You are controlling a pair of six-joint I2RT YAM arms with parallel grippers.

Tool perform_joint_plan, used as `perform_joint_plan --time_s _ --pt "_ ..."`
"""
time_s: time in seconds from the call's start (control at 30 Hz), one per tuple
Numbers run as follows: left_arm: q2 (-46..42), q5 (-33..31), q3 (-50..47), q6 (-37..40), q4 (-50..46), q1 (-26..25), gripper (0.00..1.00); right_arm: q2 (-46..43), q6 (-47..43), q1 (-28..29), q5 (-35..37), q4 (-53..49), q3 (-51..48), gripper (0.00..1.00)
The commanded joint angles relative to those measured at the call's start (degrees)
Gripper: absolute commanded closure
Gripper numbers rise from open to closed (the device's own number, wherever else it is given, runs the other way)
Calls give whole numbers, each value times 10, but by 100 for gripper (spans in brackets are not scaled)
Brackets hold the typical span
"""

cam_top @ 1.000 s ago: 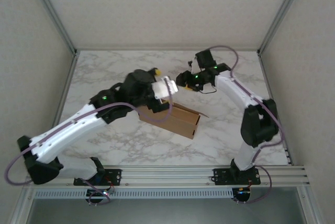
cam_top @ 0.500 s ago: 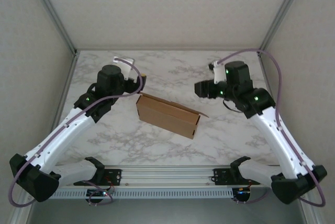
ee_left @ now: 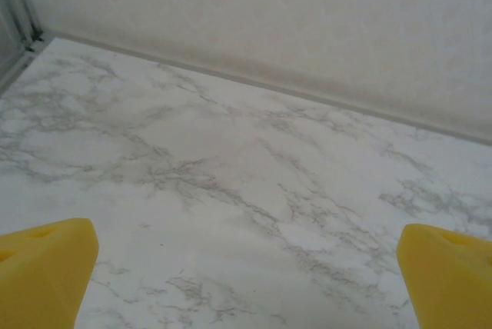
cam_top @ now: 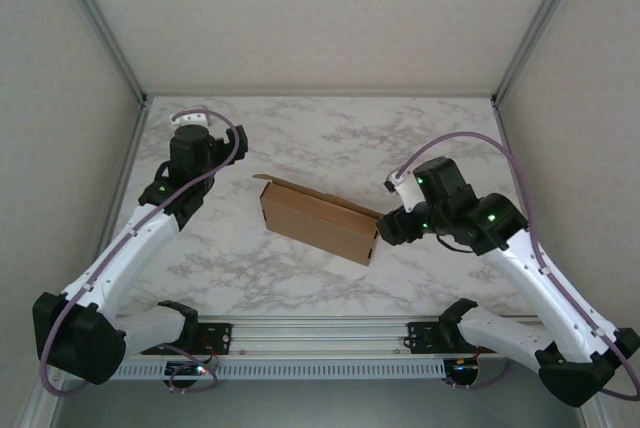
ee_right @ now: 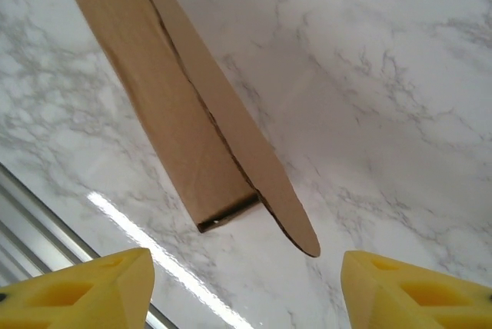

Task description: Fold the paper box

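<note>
Nearby, paper box just ahead of spread right tool.

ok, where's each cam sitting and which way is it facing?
Top external: above and behind the robot, looking down at the table and paper box; left arm and right arm show.
Left wrist: on the left arm, facing across bare marble toward the back wall; left gripper open, yellow fingertips at the bottom corners.
Right wrist: on the right arm, looking down on the paper box's right end; right gripper open.
Shared: top external and right wrist both see the paper box.
</note>
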Motion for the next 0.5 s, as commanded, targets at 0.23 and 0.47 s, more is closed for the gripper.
perform_joint_plan --time_s 0.23,0.47 --pt "48 89 -31 -67 96 12 7 70 29 5 67 0 -10 51" --pt "93 156 -30 -104 126 14 11 85 41 5 57 -4 -12 67"
